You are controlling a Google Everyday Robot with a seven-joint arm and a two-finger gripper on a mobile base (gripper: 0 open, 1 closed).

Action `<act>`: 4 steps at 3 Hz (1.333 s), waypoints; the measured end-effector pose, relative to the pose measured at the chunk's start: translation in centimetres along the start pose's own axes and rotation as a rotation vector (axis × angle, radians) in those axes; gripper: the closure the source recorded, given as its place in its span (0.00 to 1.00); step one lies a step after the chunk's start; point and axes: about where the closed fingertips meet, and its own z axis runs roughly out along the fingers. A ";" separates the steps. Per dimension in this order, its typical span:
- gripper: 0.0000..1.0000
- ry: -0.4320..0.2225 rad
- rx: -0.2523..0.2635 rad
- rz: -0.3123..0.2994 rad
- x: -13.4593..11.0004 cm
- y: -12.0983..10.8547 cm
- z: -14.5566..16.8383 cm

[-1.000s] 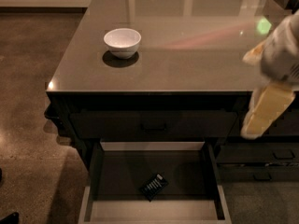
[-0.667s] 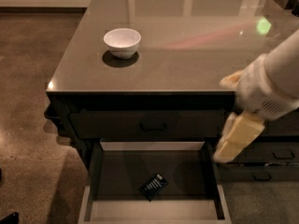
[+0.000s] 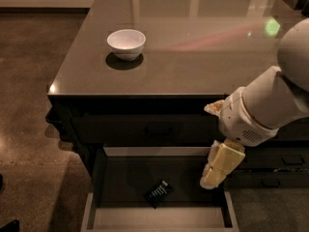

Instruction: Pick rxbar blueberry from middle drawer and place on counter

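Glossy desk (image 3: 193,47) carrying bowl (image 3: 126,43) | pincer (image 3: 215,175) hanging over middle drawer (image 3: 193,218), right side, spread fully open | rxbar blueberry (image 3: 159,193) lying on drawer floor, leftward, ungrasped | risk: descending here, clipping right wall, missing bar

One high camera, looking down over the counter's front

The single view sits above and in front of the counter (image 3: 193,57), tilted steeply down and facing its far edge. It is near enough that the top fills the upper frame and the lower edge cuts the open drawer (image 3: 159,219). The floor (image 3: 29,105) shows at left. The arm (image 3: 270,105) enters from the right, close to the lens. Its gripper (image 3: 217,170) hangs low right, over the drawer's right rear part.
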 end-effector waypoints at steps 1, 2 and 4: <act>0.00 -0.014 -0.002 -0.005 -0.1 -0.1 0.6; 0.00 -0.065 -0.024 -0.025 0.0 -0.2 4.8; 0.00 -0.127 0.019 -0.097 0.1 -1.3 12.1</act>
